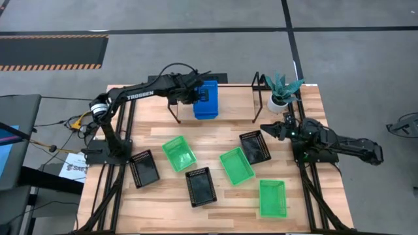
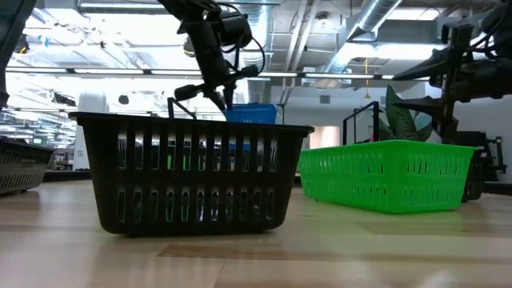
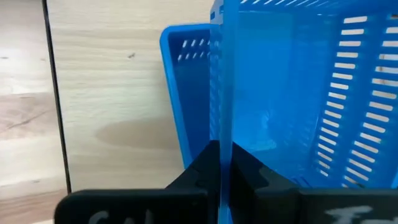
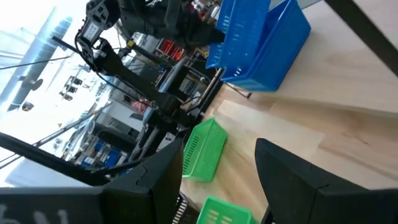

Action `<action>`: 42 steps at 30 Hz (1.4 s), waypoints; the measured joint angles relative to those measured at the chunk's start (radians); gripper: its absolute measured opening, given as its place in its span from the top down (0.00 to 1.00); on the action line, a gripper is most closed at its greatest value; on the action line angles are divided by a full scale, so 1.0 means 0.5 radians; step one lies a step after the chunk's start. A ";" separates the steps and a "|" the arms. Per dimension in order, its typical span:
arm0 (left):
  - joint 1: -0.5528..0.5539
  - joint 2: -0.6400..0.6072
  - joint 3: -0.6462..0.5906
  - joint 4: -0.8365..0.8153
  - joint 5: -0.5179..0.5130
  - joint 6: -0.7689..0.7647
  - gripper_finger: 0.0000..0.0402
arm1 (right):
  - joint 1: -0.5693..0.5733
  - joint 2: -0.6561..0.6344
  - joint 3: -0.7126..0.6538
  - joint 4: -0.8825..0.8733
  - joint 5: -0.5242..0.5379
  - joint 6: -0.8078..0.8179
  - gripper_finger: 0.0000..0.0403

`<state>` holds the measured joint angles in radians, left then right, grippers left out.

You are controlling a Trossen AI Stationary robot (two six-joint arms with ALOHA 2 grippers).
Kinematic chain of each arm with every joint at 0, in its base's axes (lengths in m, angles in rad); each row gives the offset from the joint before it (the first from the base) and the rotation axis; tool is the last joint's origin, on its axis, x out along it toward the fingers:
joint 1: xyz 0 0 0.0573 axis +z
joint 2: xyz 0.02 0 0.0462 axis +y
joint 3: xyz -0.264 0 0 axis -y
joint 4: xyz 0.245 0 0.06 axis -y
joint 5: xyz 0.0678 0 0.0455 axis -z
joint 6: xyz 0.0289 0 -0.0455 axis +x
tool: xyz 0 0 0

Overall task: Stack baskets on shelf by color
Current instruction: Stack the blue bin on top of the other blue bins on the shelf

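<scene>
Up at the back of the table, the left gripper is shut tight on the rim of a blue basket. In the left wrist view its two dark fingers pinch the thin blue wall between them. That basket is held roughly upright, only a little tilted, and its open top faces mostly up. A second blue basket lies flat just beside the pincer, on the shelf, with its long side running away from the fingers. There may be a third blue one under it, but the view is too poor to be sure.

The right gripper waits over the right side of the table with its fingers wide apart, holding nothing. A black basket lies just below and beside it, its long side pointing a little slantwise toward the front edge.

Far in front of the left pincer, on the big table, lie more baskets: two black ones and three green ones. Most are turned a bit crooked, while the green one nearest the front lies straight with its long side toward the front edge.

The table is light wood planks. A small plant in a white pot stands behind the right pincer. The floor around is grey, with a striped mat on it. In the low view, the room behind has bright lights and pipes on the ceiling.
</scene>
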<state>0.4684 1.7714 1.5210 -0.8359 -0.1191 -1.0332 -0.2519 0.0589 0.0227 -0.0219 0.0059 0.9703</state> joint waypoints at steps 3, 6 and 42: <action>0.013 0.000 -0.003 -0.009 0.058 0.002 1.00 | -0.023 0.000 0.000 0.000 -0.002 -0.001 0.44; 0.025 0.000 -0.003 -0.010 0.112 0.001 1.00 | -0.041 0.000 0.000 0.000 -0.004 -0.001 0.44; 0.069 -0.002 -0.005 -0.029 0.126 -0.076 0.80 | -0.040 0.000 0.000 0.005 -0.008 -0.008 0.44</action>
<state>0.5030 1.7702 1.5185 -0.8505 -0.0563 -1.0712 -0.2720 0.0589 0.0227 -0.0193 0.0020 0.9665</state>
